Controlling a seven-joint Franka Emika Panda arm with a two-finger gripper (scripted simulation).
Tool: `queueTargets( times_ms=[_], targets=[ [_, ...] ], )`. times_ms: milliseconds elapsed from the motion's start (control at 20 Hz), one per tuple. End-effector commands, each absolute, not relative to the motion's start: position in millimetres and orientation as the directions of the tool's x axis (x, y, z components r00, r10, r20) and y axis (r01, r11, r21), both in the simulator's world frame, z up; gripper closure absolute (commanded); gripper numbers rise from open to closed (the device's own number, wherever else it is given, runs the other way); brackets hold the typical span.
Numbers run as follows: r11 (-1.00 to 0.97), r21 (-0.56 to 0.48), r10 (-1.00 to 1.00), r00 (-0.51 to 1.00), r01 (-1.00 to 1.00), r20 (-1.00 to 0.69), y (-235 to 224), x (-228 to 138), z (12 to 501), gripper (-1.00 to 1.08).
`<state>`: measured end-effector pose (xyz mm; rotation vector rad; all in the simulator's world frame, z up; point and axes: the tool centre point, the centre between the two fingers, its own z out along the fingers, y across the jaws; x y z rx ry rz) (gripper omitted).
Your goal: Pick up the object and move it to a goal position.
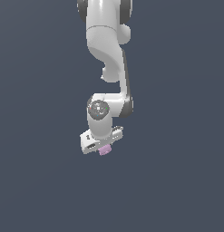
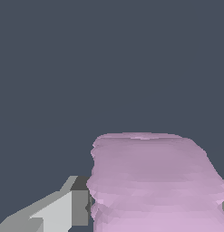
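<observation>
Since the pink-lilac object (image 1: 104, 151) sits just under the white gripper (image 1: 102, 147), with one of the fingers (image 2: 63, 208) touching its side and apparently pinching it, the pickup seems done, while the carry to an unmarked goal remains.

In the exterior view the arm (image 1: 106, 68) runs off the top edge of the frame, so its base and upper links are out of sight. The gripper (image 1: 102, 146) near the centre is too small to make out its fingers, and most of the object (image 1: 104, 151) is tucked under it, only a pink sliver showing. In the wrist view the object (image 2: 154, 181) is cut off by the bottom edge. One finger (image 2: 56, 210) shows only partly at lower left; the other is barely a sliver at the right edge.
</observation>
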<state>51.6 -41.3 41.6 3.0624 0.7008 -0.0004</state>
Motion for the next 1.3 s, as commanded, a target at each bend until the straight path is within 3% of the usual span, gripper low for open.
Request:
queueTargets(
  times_ms=[0, 500, 1250],
  targets=[
    [-0.9, 0.0, 0.435, 0.9, 0.435, 0.0, -40.4, 51.6, 42.6, 1.08],
    [-0.9, 0.0, 0.435, 0.9, 0.435, 0.0, -11.8, 51.1, 86.0, 1.08],
    [-0.9, 0.001, 0.436, 0.9, 0.436, 0.0, 84.6, 51.4, 233.9, 1.08]
  ],
)
